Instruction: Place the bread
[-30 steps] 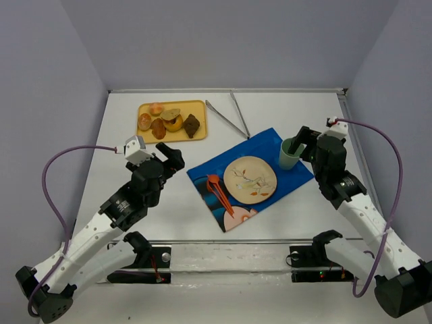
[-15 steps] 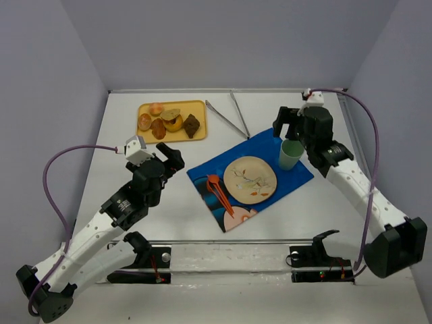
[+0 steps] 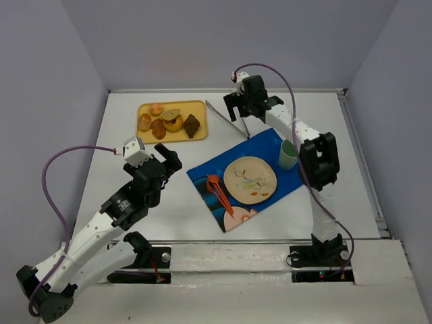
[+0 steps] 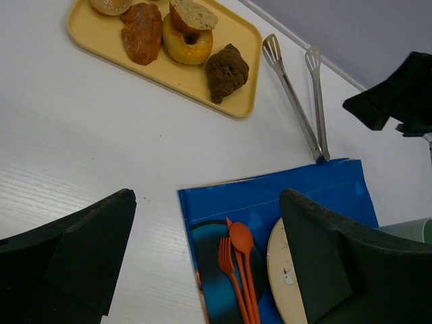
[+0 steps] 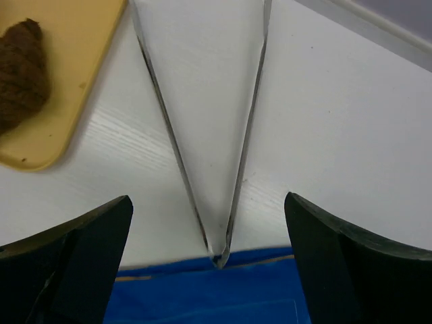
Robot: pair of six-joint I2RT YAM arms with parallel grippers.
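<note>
Several breads lie on a yellow tray (image 3: 199, 115) at the back left: a dark croissant (image 3: 192, 125), a ring bun (image 3: 174, 123) and others; they also show in the left wrist view (image 4: 227, 70). Metal tongs (image 3: 233, 115) lie behind a blue mat (image 3: 209, 169) that holds a beige plate (image 3: 250, 179). My right gripper (image 3: 236, 108) hovers open over the tongs (image 5: 202, 135), its jaws wide on either side of the hinge end. My left gripper (image 3: 169, 158) is open and empty over the table left of the mat.
A green cup (image 3: 288, 154) stands on the mat's right corner. An orange fork and spoon (image 3: 217, 191) lie on the mat left of the plate. The back wall rail runs just behind the tongs.
My right arm has swung from beside the green cup to the back, and is now above the tongs. The left arm has barely moved.
</note>
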